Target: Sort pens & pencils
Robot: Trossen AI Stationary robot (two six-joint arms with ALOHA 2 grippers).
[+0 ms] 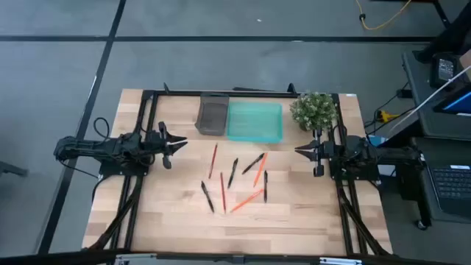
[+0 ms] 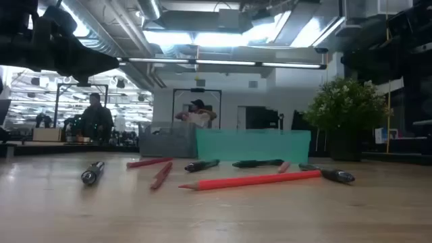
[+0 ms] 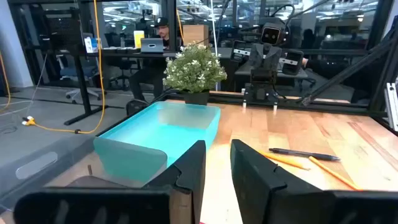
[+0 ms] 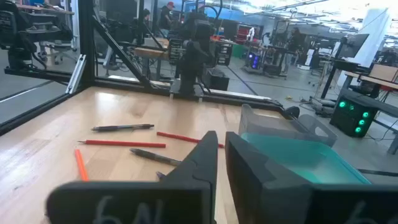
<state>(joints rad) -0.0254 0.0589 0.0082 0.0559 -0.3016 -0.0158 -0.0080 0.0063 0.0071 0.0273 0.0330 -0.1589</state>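
Note:
Several black pens [image 1: 232,172] and several red and orange pencils [image 1: 246,200] lie scattered flat on the wooden table's middle, some crossing near the right of the group. The low view shows a long red pencil [image 2: 253,180] in front and a pen [image 2: 92,173] to the left. My left gripper [image 1: 182,143] [image 3: 217,146] hovers left of the group, its fingers a narrow gap apart, holding nothing. My right gripper [image 1: 297,151] [image 4: 221,135] hovers right of the group, fingers almost together, holding nothing.
A grey tray [image 1: 212,115] and a teal tray [image 1: 255,121] stand side by side at the far edge. A potted plant [image 1: 313,110] stands right of them, close to my right arm. Bare wood lies between the sticks and the near edge. People show in the room behind.

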